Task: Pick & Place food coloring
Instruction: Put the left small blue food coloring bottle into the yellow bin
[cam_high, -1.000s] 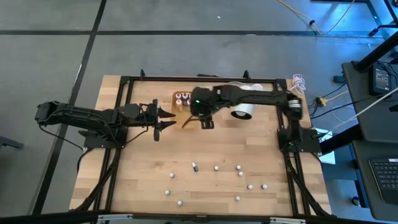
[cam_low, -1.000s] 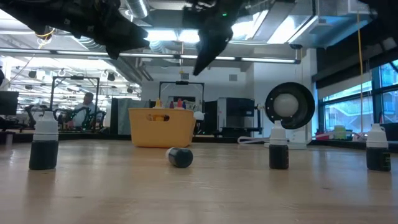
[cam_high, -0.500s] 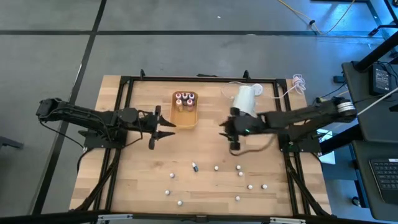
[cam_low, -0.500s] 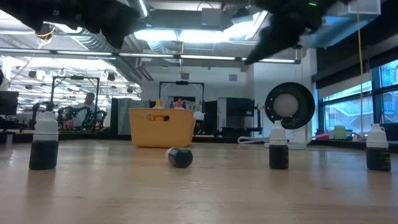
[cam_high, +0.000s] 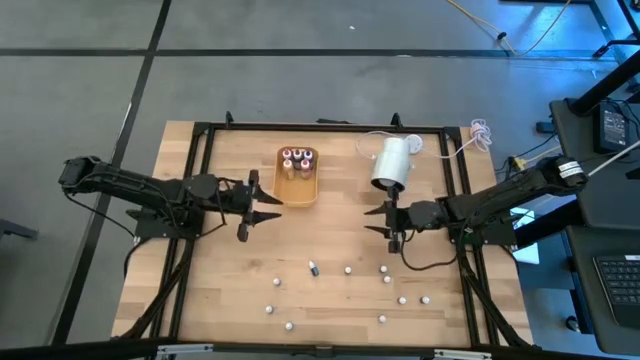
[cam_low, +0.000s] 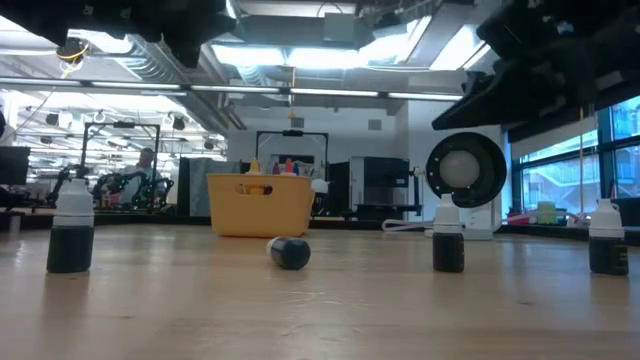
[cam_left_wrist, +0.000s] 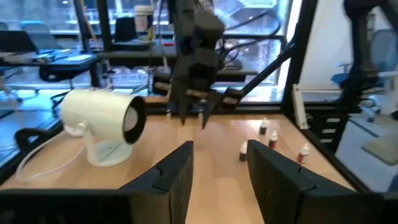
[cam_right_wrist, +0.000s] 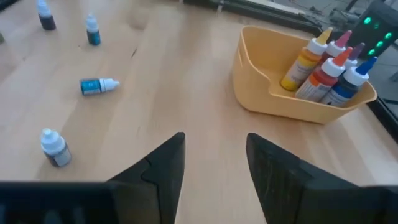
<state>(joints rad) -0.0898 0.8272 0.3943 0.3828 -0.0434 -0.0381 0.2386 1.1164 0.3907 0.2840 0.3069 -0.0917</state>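
Several tiny food coloring bottles with white caps stand scattered on the table's near half (cam_high: 383, 270), and one lies on its side (cam_high: 313, 268) (cam_right_wrist: 98, 86). More bottles with red, orange and blue bodies stand upright in the orange tray (cam_high: 297, 178) (cam_right_wrist: 298, 99) near the far edge. My left gripper (cam_high: 268, 207) (cam_left_wrist: 217, 168) is open and hovers left of the tray. My right gripper (cam_high: 372, 220) (cam_right_wrist: 214, 155) is open, in the air right of the tray and near the white cylinder (cam_high: 392, 163), with nothing between its fingers.
The white cylinder on its stand lies toward the far right, a cable trailing behind it. A black frame borders the table's left, far and right sides. Bare wood lies between the two grippers and the scattered bottles. People and benches show in the room beyond.
My right gripper has swung from just over the tray's right side toward the table's right edge and a little toward the near edge, the arm drawing back with it. The tray and the scattered bottles stand as before.
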